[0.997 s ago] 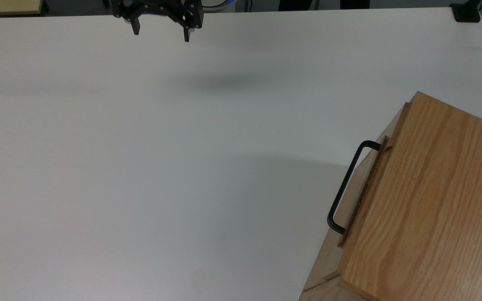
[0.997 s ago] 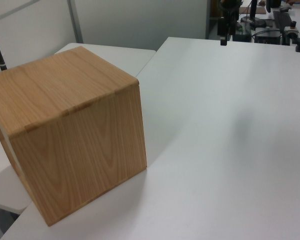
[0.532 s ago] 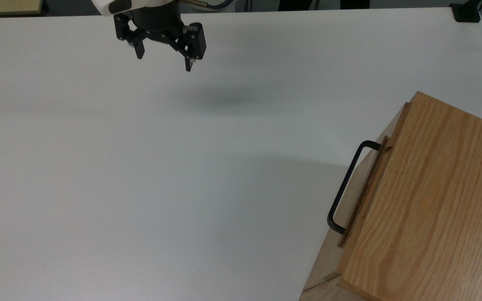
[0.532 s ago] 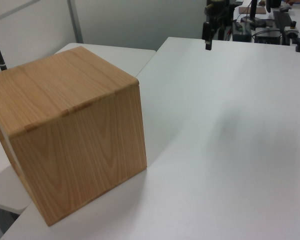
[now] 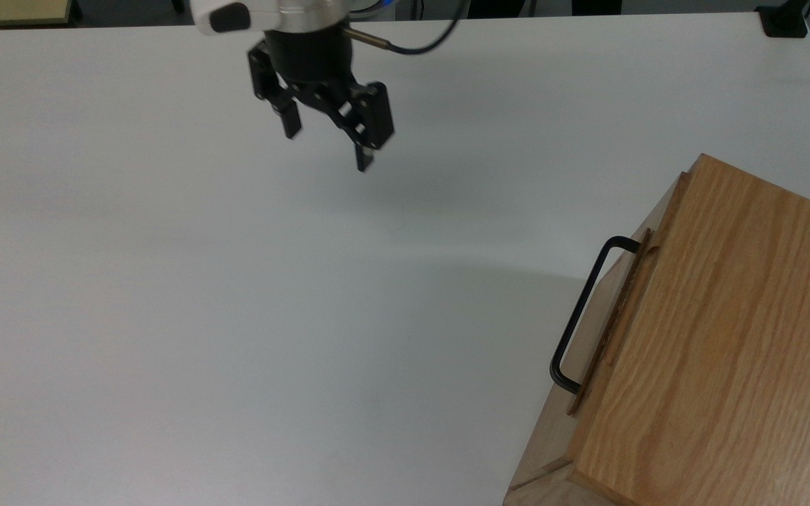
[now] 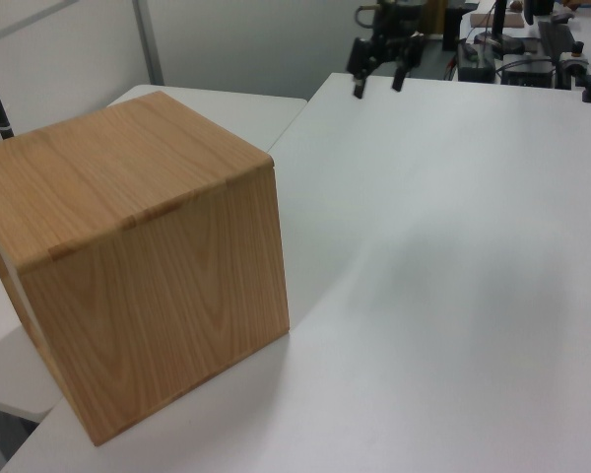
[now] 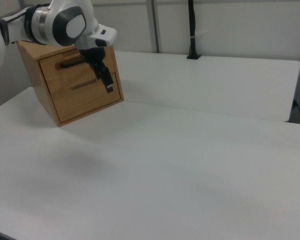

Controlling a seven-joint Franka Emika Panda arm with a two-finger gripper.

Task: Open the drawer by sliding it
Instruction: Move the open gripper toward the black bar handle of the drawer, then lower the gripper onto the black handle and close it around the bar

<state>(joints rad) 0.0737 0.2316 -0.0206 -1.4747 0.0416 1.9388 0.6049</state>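
**Drawer shut in the cabinet, open gripper well away from it**

We see the drawer (image 5: 605,320) pushed in flush with the oak-grained cabinet (image 5: 721,337), which sits at the lower right corner of the top view on the white table (image 5: 236,295). Its thin black handle (image 5: 581,313) stands out from the front panel as a U-shaped bar and faces the top view's left. In the right view we find the same drawer front (image 7: 72,70) at the upper left, in the upper part of the cabinet face, with the dark handle bar across it; a second slot or groove lies lower on that face. In the left view we see only the plain sides and top of the cabinet (image 6: 138,256), at the left view's left and near the table edge.

The gripper (image 5: 328,151) hangs over the table near the top view's upper edge, to the left of centre, well apart from the handle and up and to the left of it as the top view shows it. Its two black fingers (image 5: 291,121) are spread with a clear gap between them and hold nothing. In the left view we see the gripper (image 6: 377,79) above the far end of the table, beyond the cabinet. In the right view the arm's white wrist (image 7: 65,25) and the dark gripper (image 7: 106,80) overlap the cabinet front
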